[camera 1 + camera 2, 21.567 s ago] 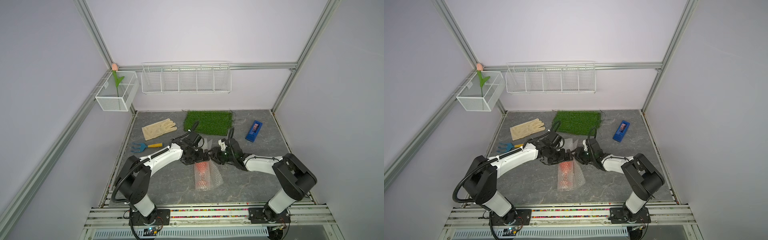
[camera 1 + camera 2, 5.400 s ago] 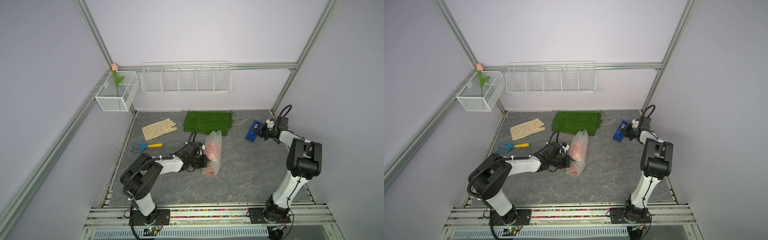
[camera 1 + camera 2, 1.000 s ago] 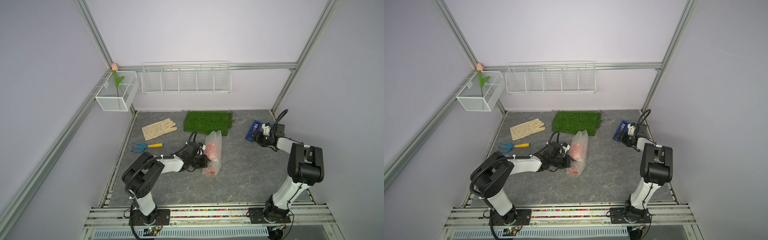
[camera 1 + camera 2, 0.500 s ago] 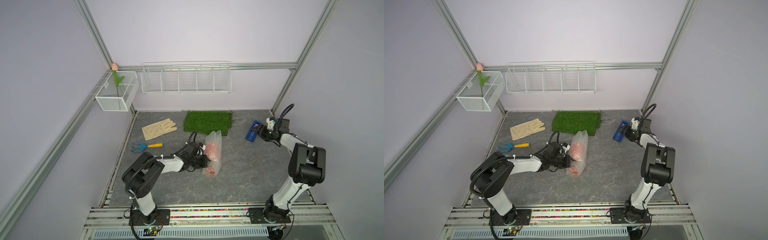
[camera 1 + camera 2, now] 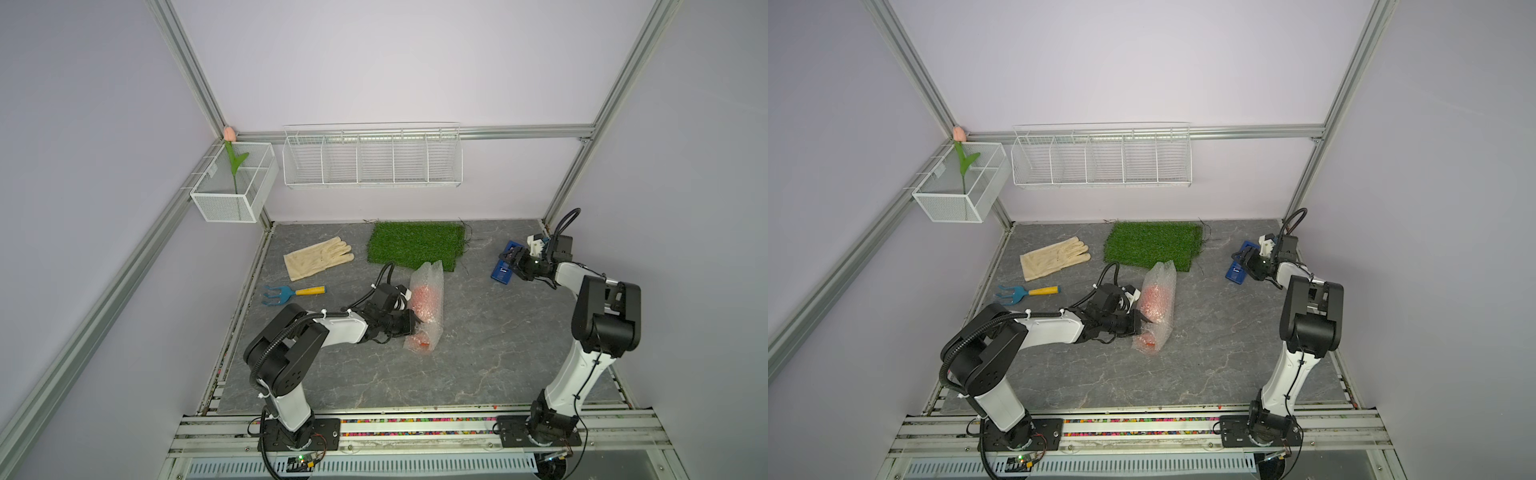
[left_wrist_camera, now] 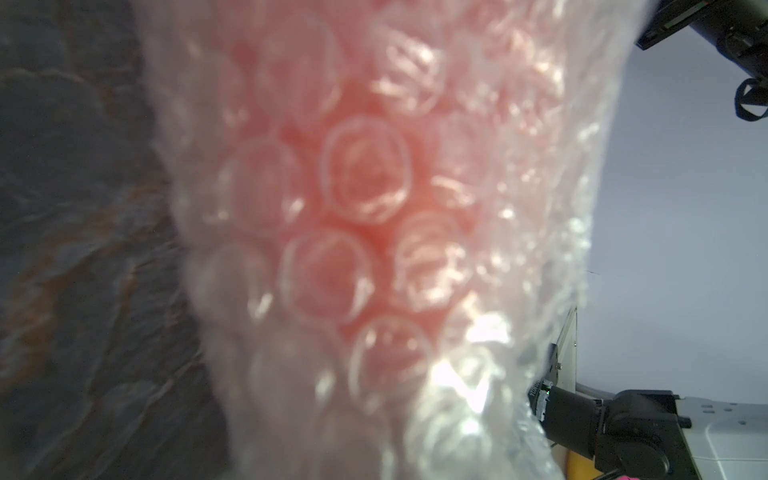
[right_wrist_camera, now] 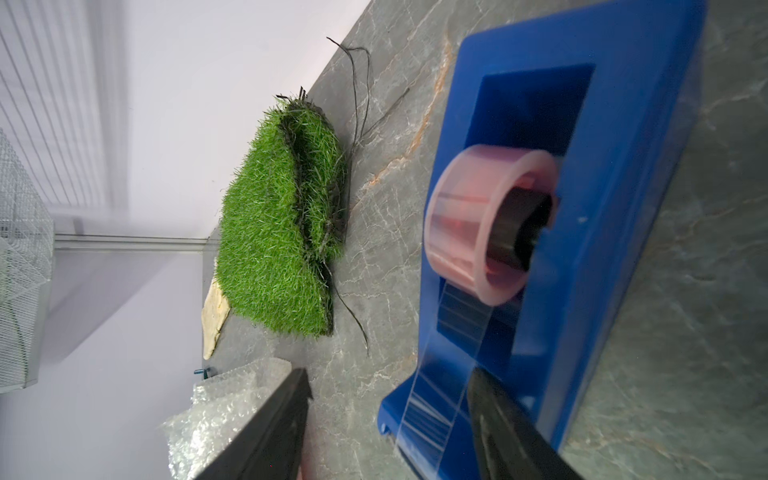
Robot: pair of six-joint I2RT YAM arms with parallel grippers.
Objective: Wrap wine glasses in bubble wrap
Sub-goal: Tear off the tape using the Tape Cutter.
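Nearest the base, the left gripper (image 5: 409, 322) is closed on the lower part of the wrap (image 5: 428, 286), which is rolled around the goblet (image 5: 424, 297). The red cup shows through the bubbles, and in the left wrist view the film fills almost everything. The roll appears to rest its lower end on the table (image 5: 478, 357) and lean upward with its open end on top. The likely reason for the clamp is to stop the springy film from unrolling while nothing fastens it.

Farther back, by the right wall, the right gripper (image 5: 512, 261) hangs over the near end of the blue dispenser (image 5: 500, 272). Its jaws are open, one on each side of the clear strip (image 7: 440, 386) that runs from the pink roll (image 7: 469, 220). That placement suggests it means to pinch a length of tape for sealing the roll. The strip is thin and sticky, so a clean pull matters.

Beyond lie a rake (image 5: 291, 291), a glove (image 5: 318, 262) and the turf (image 5: 415, 245), all clear of both arms
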